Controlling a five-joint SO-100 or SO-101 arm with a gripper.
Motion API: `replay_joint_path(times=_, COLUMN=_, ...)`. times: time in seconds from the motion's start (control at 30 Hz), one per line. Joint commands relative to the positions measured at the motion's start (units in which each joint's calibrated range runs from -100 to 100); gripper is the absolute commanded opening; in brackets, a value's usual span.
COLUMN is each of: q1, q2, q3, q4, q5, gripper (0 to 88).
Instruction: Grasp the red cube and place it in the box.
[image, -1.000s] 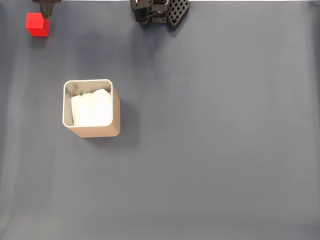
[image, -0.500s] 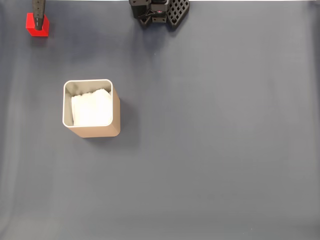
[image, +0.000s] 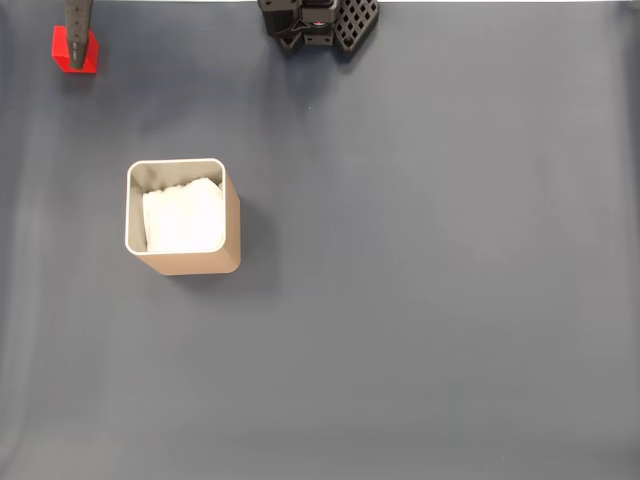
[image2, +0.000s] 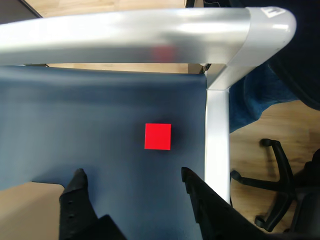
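One red cube (image2: 158, 136) just beyond the wide-spread hand (image2: 132, 175), box (image: 231, 225) well apart.

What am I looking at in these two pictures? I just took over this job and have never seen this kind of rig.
It is a small robot arm with a two-finger gripper, working on a dark blue-grey mat.

The fixed view looks straight down on the mat. The black block at the top edge is the arm's base. The red cube sits in the top left corner, with a dark part of the arm over it. The tan box with white lining stands apart from the cube, nearer the middle.

The wrist view rides on the arm and looks down past the gripper. Its two dark fingers are spread open, holding nothing. The cube lies on the mat just beyond them. The silver bar looks like the table's frame.
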Motion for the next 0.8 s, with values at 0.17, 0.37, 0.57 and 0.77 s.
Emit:
replay_joint_path(times=0.17, q1=-1.82, q2=1.69, q3=2.22, q4=-8.22, q5=-2.25, gripper=46.1)
replay_joint_path(times=0.37, q1=-2.38, q2=3.94, q3=2.31, q4=-11.5, q5=-3.37, gripper=46.3)
replay_joint_path(times=0.57, q1=-2.38, q2=5.76, q3=2.68, q4=-13.39, q5=-3.71, gripper=46.4)
replay_joint_path(times=0.77, q1=-1.96, q2=7.4, q3=3.32, q4=-15.11, q5=-4.0, gripper=46.4)
